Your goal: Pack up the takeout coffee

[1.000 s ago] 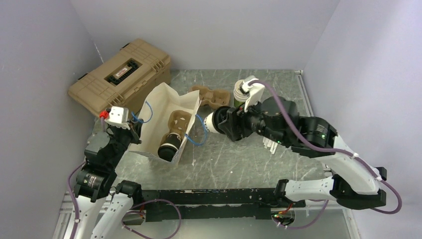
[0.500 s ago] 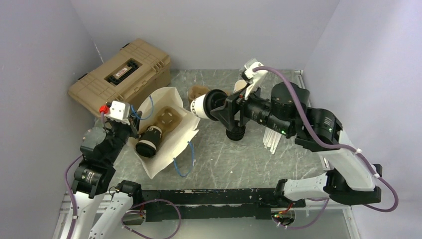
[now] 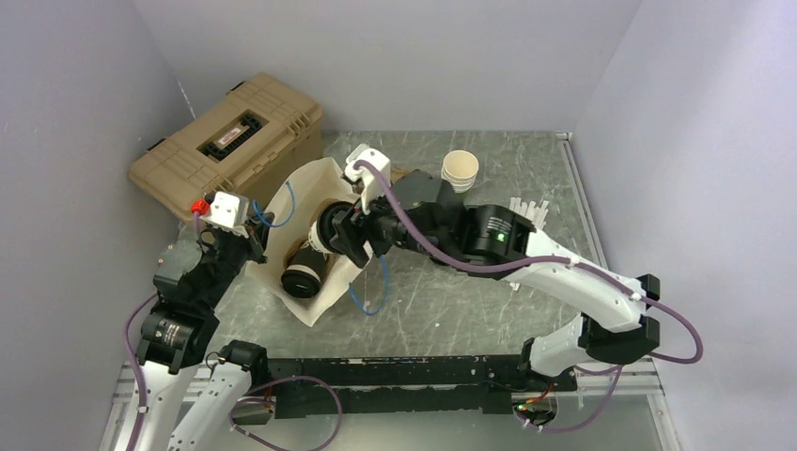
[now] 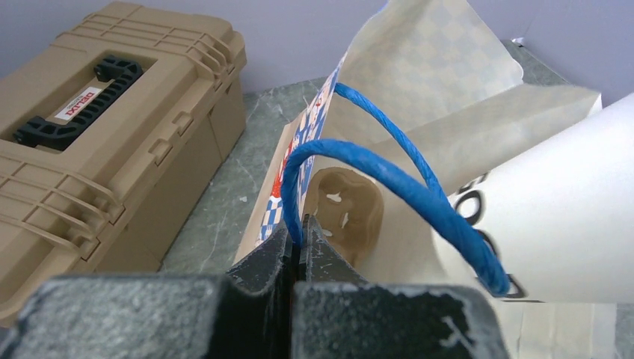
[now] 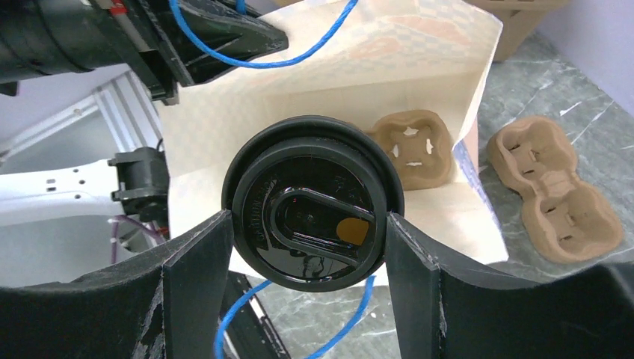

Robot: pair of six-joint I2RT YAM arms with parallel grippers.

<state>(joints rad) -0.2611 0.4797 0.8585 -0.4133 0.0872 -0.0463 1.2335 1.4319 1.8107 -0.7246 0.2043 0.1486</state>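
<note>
Swung leftward since a second ago, our right gripper (image 5: 306, 247) now reaches the mouth of the paper bag (image 3: 324, 177), grasping the takeout coffee (image 5: 314, 213) between its fingers, with the lid toward the wrist. Our left gripper (image 4: 297, 239) is clenched on the bag's rim beside the blue handle (image 4: 389, 176).

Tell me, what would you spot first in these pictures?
First, the black-lidded cup, clamped in the right gripper right at the mouth of the white bag on the left part of the table. Next, the left gripper pinching the bag's rim by its blue handle. Then there is the big tan toolbox at the back left.
</note>
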